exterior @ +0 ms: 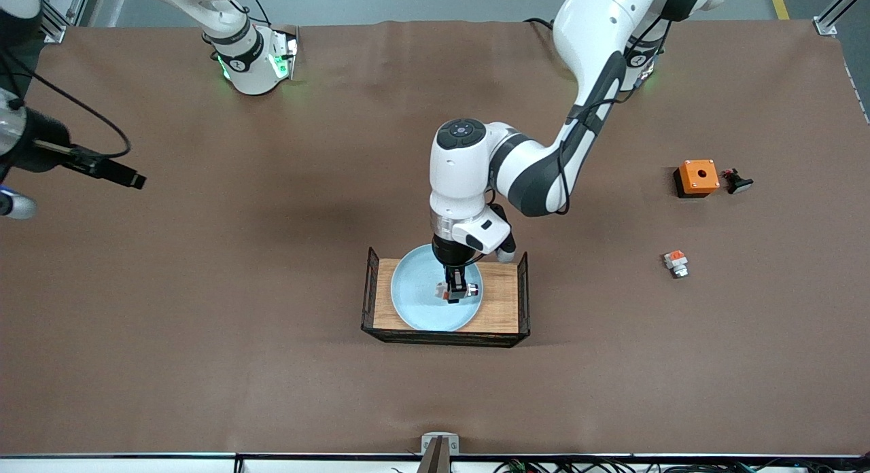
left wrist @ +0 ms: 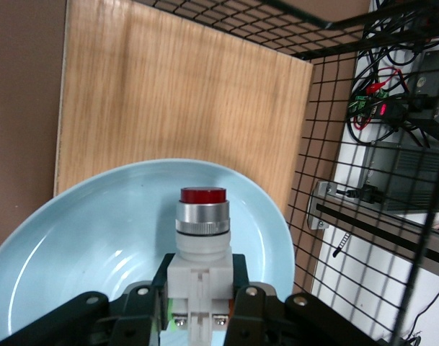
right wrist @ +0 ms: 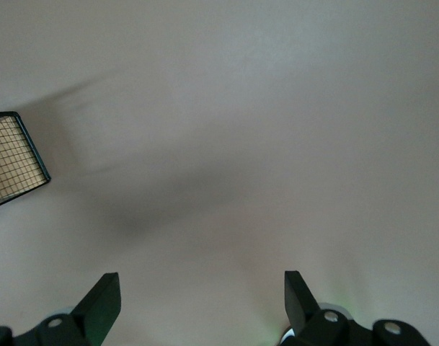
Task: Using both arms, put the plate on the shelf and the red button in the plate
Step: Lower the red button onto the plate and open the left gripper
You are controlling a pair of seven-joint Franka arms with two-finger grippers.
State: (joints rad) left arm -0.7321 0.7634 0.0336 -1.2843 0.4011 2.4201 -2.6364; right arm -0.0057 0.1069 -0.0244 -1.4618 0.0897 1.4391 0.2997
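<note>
- Holding the red button (exterior: 454, 289): left end effector (exterior: 455, 287) sits low over the plate (exterior: 414, 296), fingers clamped tight on the button's white body.
- Left wrist view: the button (left wrist: 201, 238) has a red cap, a silver collar and a white block base; black fingers (left wrist: 151, 299) grip the block on both sides, cap pointing away from the cam over the plate's pale blue inner surface (left wrist: 82, 245).
- Can't tell whether the button touches the plate or hangs just above it.
- Plate lies flat on the wooden tray (exterior: 506, 296), a board w/ black wire mesh walls at both ends & a low wire edge along the side nearest the front cam; in the left wrist view the board (left wrist: 176, 101) shows bare past the plate rim.
- Tray is mid-counter (exterior: 204, 323), on brown covering.
- Right end effector (right wrist: 202, 295): fingers spread wide, nothing betw. them, above bare counter (right wrist: 241, 144); a corner of the tray's mesh (right wrist: 14, 155) shows at the edge of its wrist view. Right arm is in motion, off toward its own end of the counter.
- Toward the left arm's end of the counter: orange box w/ round hole (exterior: 697, 177), w/ a small dark piece (exterior: 737, 182) just beside it.
- Stubby white piece w/ orange top (exterior: 675, 263) lies nearer the front cam than the orange box, apart from it.
</note>
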